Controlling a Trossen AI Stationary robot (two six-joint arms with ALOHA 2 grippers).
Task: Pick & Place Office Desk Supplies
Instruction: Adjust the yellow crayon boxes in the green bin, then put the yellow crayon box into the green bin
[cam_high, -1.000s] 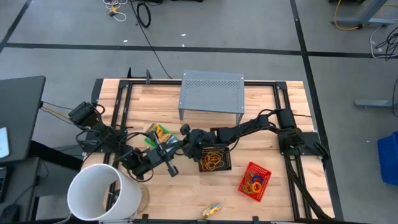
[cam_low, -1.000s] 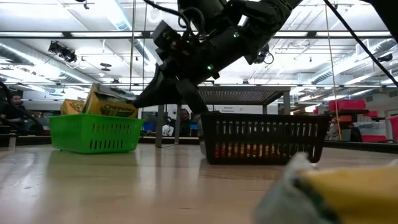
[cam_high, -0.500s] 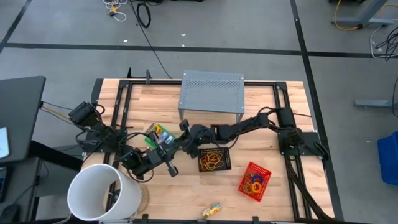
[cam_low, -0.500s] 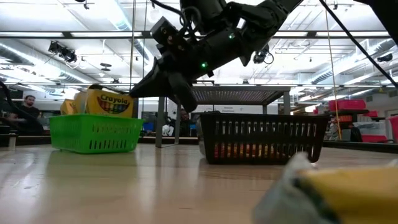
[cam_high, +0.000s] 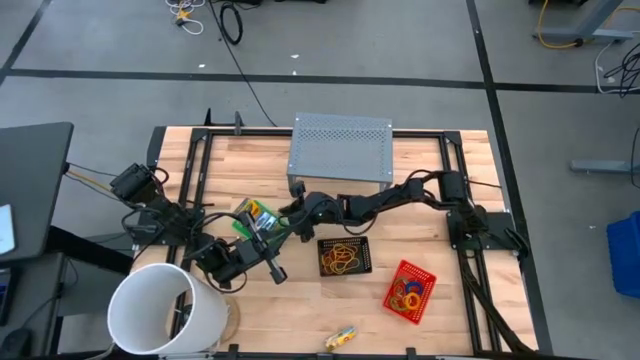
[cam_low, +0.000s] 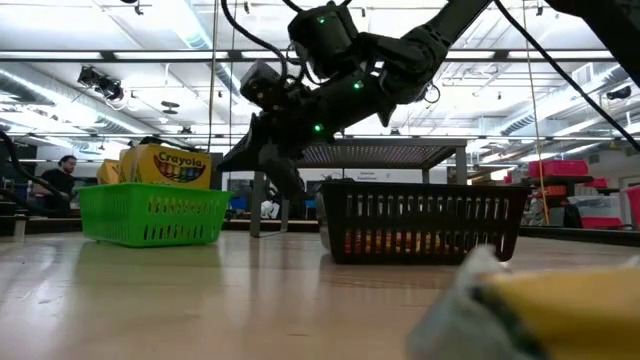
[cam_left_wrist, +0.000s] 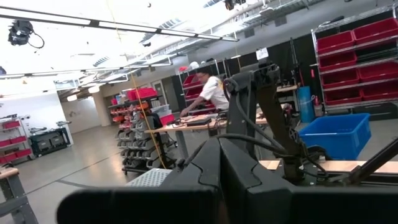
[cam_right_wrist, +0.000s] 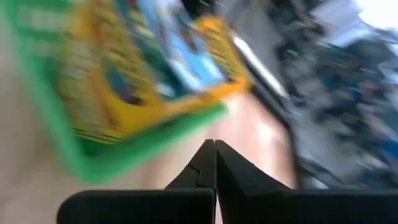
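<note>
A green mesh tray (cam_high: 247, 222) holds yellow-green crayon boxes (cam_high: 258, 211) that stand up above its rim (cam_low: 165, 165). My right gripper (cam_high: 284, 219) hangs shut and empty just right of this tray, above the table, slanting down toward it (cam_low: 225, 160). In the right wrist view its shut fingers (cam_right_wrist: 214, 158) point at the tray's near corner (cam_right_wrist: 93, 165). The black tray (cam_high: 345, 257) holds brown rubber bands and the red tray (cam_high: 408, 290) holds coloured rings. My left gripper (cam_high: 278, 273) waits shut near the table's left front, pointing slightly upward (cam_left_wrist: 219, 163).
A big white bucket (cam_high: 165, 310) stands at the front left corner. The grey perforated stand (cam_high: 340, 150) is at the far middle. A small yellow item (cam_high: 342, 337) lies by the front edge and shows blurred in the low view (cam_low: 540, 310).
My right gripper has moved toward the table's far side, beside the green tray, and has tipped up nearer to level. It has stayed shut and empty.
</note>
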